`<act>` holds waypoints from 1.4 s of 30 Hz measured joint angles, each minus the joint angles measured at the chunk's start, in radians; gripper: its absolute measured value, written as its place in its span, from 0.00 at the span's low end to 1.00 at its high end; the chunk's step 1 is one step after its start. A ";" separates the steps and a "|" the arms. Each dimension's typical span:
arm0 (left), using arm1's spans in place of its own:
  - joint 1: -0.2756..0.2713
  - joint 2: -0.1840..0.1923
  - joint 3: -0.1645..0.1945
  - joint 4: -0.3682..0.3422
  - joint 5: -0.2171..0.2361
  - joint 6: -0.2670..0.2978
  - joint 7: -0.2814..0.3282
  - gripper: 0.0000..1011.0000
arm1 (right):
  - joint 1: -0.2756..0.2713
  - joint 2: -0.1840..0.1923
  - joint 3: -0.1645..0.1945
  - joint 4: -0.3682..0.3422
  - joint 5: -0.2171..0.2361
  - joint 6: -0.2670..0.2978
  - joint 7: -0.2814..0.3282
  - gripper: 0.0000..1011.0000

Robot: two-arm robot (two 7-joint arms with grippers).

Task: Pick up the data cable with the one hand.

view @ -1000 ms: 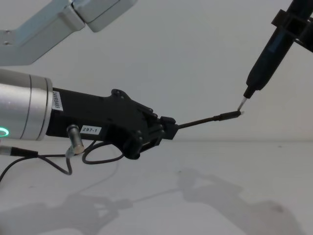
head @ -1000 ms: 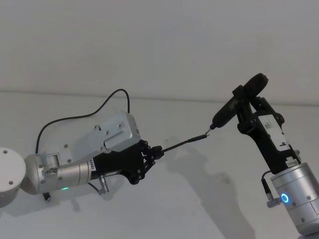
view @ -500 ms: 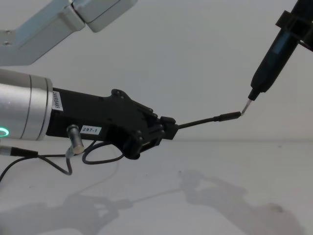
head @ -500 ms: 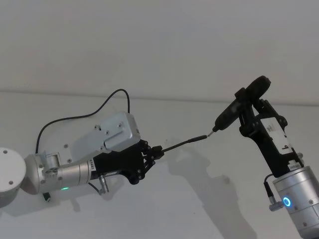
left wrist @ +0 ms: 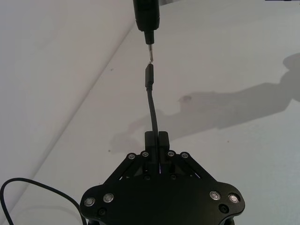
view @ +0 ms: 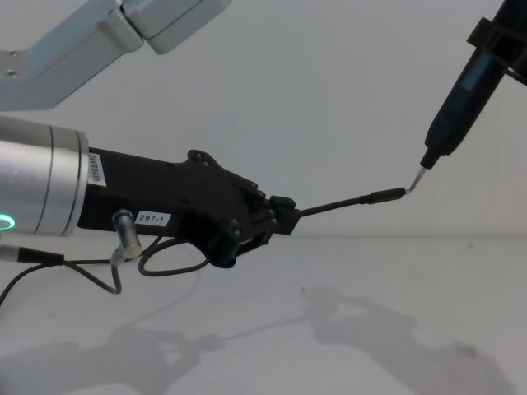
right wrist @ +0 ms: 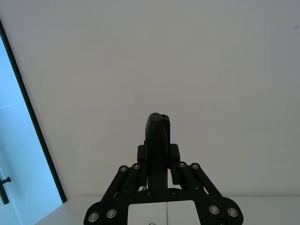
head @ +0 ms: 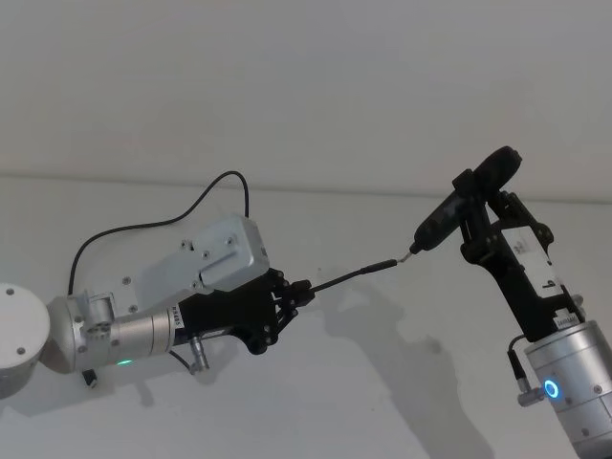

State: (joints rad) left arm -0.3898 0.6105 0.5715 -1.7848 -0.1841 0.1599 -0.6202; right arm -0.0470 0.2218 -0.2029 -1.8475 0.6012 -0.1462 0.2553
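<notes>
The cable (head: 352, 274) is off the table (head: 402, 382), pinched between the closed fingers of the left gripper (head: 298, 290), which reaches in from the left, held low and tilted slightly downward. A short stiff length sticks out forward and to the right, ending in the plug (view: 385, 195); the rest trails back in a loop behind the arm. The right gripper (head: 475, 214), raised at the right, is clamped on a dark pen-like tool (view: 459, 92) whose thin tip sits right at the plug's end; contact is unclear.
</notes>
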 joint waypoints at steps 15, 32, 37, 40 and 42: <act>0.000 0.000 0.000 0.000 0.000 0.000 0.000 0.04 | 0.013 -0.003 0.000 0.016 -0.004 -0.002 0.006 0.27; 0.000 0.000 0.000 0.000 0.000 0.000 0.000 0.04 | 0.020 -0.002 0.005 0.025 -0.009 0.000 0.005 0.27; 0.000 0.000 0.000 0.000 0.000 0.000 0.000 0.04 | 0.021 -0.002 0.005 0.026 -0.010 0.000 0.005 0.27; 0.000 0.000 0.000 0.000 0.000 0.000 0.000 0.04 | 0.021 -0.002 0.005 0.026 -0.010 0.000 0.005 0.27; 0.000 0.000 0.000 0.000 0.000 0.000 0.000 0.04 | 0.021 -0.002 0.006 0.026 -0.010 0.001 0.005 0.27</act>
State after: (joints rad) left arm -0.3898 0.6105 0.5715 -1.7848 -0.1840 0.1599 -0.6202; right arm -0.0256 0.2193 -0.1974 -1.8213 0.5912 -0.1456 0.2600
